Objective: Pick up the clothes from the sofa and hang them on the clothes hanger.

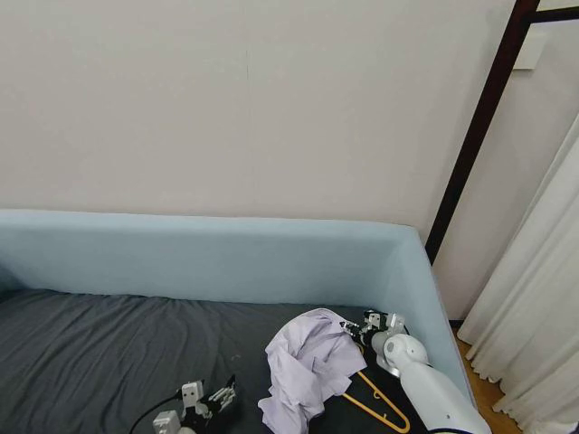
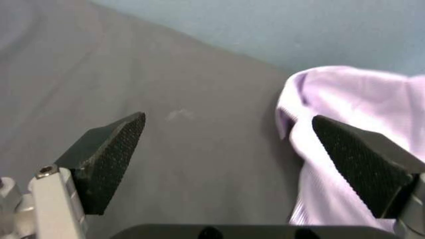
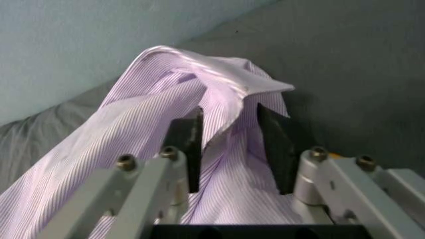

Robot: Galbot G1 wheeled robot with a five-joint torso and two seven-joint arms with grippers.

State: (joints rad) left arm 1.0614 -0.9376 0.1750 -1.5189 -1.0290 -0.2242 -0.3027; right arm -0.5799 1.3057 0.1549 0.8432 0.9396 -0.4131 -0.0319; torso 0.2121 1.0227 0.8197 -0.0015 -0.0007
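A lilac striped shirt (image 1: 308,366) lies crumpled on the dark grey sofa seat (image 1: 99,353) near the right armrest. My right gripper (image 1: 355,329) is at the shirt's right edge; in the right wrist view its fingers (image 3: 188,149) are closing on a fold of the shirt (image 3: 219,119) near the collar. An orange clothes hanger (image 1: 380,402) lies on the seat beside the right arm, partly under the shirt. My left gripper (image 1: 222,396) sits low on the seat left of the shirt, open, its pads (image 2: 106,159) wide apart with the shirt (image 2: 352,149) just ahead.
The sofa has a pale blue backrest (image 1: 208,258) and right armrest (image 1: 430,316). A dark post (image 1: 475,127) stands against the wall at right, with a white curtain (image 1: 538,307) beside it. The seat to the left is bare.
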